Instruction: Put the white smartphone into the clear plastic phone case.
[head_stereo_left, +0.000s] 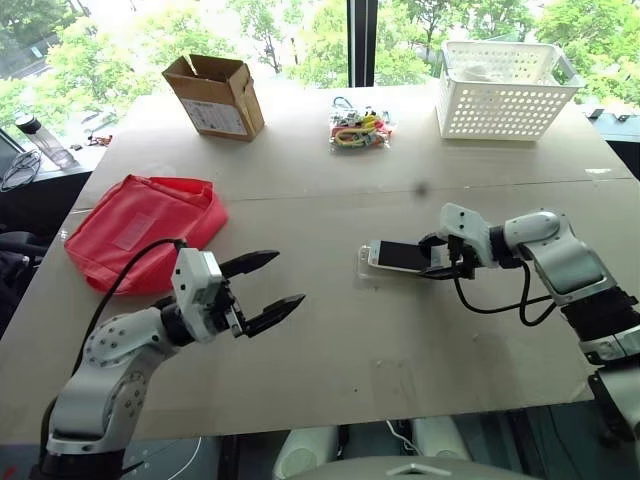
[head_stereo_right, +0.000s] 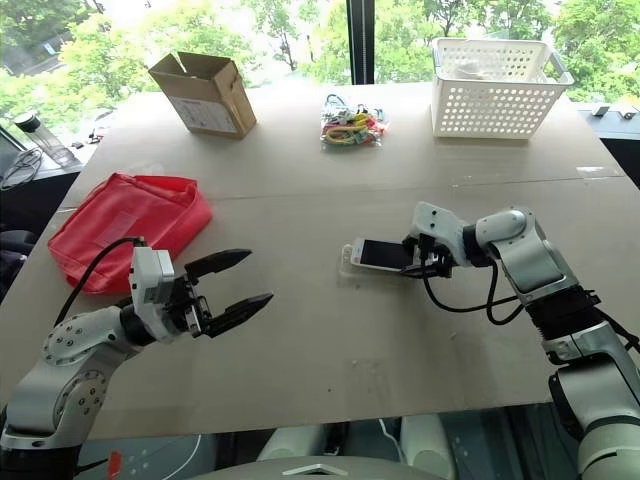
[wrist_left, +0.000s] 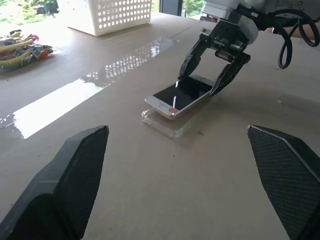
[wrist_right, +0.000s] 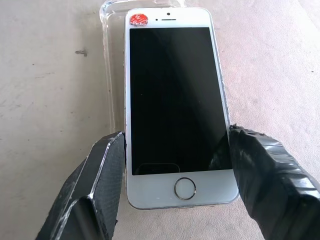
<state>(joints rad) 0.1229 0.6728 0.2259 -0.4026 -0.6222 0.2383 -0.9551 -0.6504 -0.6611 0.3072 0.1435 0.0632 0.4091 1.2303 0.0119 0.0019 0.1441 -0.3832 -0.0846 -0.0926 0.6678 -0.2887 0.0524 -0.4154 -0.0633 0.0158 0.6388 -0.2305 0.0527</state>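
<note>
— On the tan table, how many things of the task lie there?

— 1 white smartphone and 1 clear plastic phone case. The phone lies screen up over the case, near the table's middle, with the case's rim showing past its far end and along 1 long side. Whether the phone is seated inside the rim cannot be told.

— And the 2 grippers?

— The right gripper is pinched on the phone's home-button end, 1 black finger pressed to each long edge. The left gripper hangs above the table on the robot's left, well apart from the phone, its 2 fingers spread wide and holding nothing.

— What else stands on the table?

— 1 red cloth bag near the left edge, 1 open cardboard box at the far left, 1 clear packet of coloured items at the far middle, and 1 white perforated basket at the far right. A small red sticker sits on the phone's top corner.
</note>
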